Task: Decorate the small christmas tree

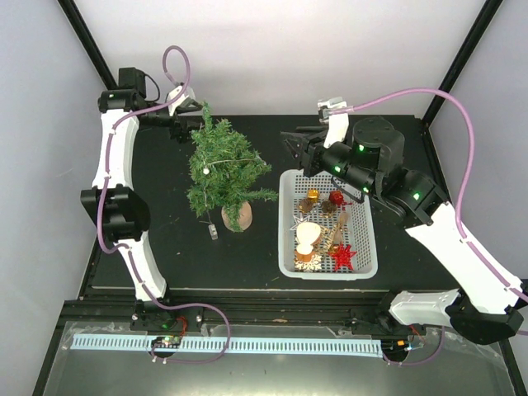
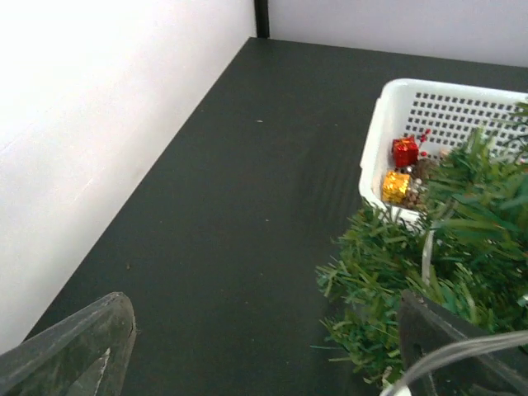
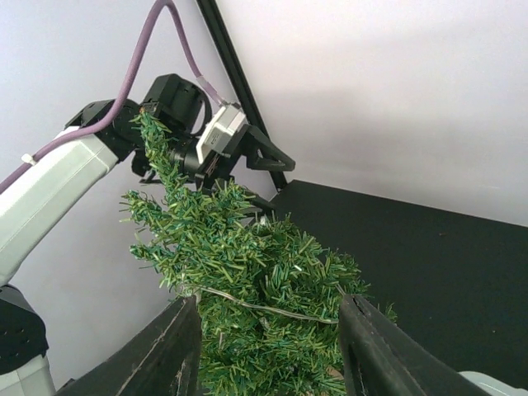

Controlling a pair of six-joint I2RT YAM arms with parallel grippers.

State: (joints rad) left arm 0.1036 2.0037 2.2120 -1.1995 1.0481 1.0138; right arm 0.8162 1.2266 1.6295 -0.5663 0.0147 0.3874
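The small christmas tree (image 1: 224,169) stands left of centre on its brown base (image 1: 237,217), leaning a little. A thin pale wire (image 3: 264,307) runs across its branches. My left gripper (image 1: 188,117) is at the tree's tip, on its far left side. In the left wrist view, the left gripper (image 2: 264,355) is wide open with bare table and some of the tree's branches between its fingers. The tree's branches (image 2: 445,239) brush the right finger. My right gripper (image 1: 293,144) hovers over the white basket's far left corner, pointed at the tree (image 3: 247,280). It (image 3: 268,351) is open and holds nothing.
The white basket (image 1: 288,223) right of the tree holds a red gift box (image 1: 337,198), a gold gift box (image 1: 312,196), a red star (image 1: 343,256) and a pale wooden ornament (image 1: 308,235). A small clear piece (image 1: 213,232) lies by the tree's base. White walls enclose the table.
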